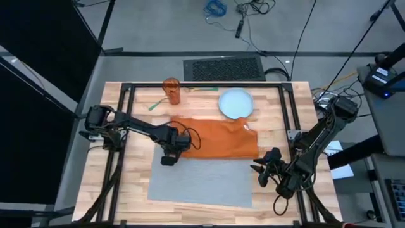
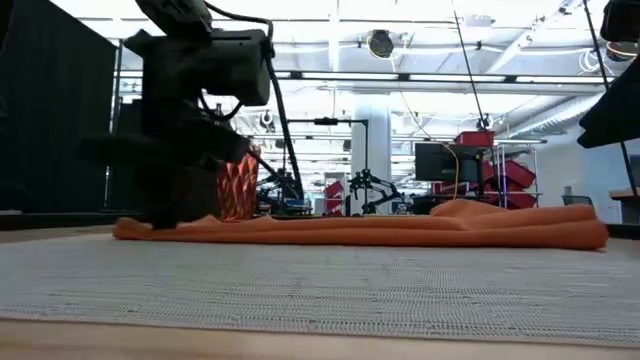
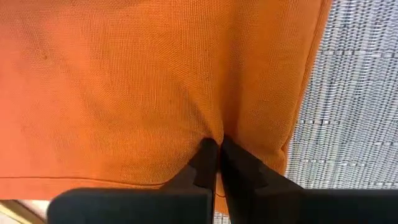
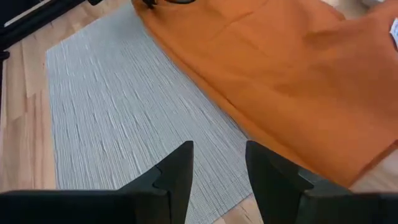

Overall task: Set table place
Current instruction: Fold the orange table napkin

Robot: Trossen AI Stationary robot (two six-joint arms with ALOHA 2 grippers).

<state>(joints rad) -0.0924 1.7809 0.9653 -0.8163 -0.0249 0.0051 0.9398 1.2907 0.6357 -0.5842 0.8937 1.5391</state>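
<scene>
We start from the counter [image 1: 126, 190], a pale plank top in a black frame, and take the grey woven placemat [image 1: 202, 180] as our landmark; it lies flat near the counter's front edge. Along the placemat's far edge, overlapping it a little, lies the orange cloth napkin [image 1: 218, 139]. Beyond the napkin's far right corner sits the pale blue plate [image 1: 235, 103], still well off the placemat, and further left at the same far side stands an orange ribbed tumbler [image 1: 171, 90].

The left pincer [image 3: 217, 149] sits on the napkin's near left corner, just over the placemat's far edge, with its fingers pressed together on a fold of the cloth. The right pincer [image 4: 219, 165] hovers above the placemat's right end, fingers apart and empty.

We judge the napkin step to be in hand: the cloth is gripped but not yet placed. The next move calls for drawing it clear and laying it flat beside the placemat without dragging the mat askew.

We can read no writing or brand anywhere.
</scene>
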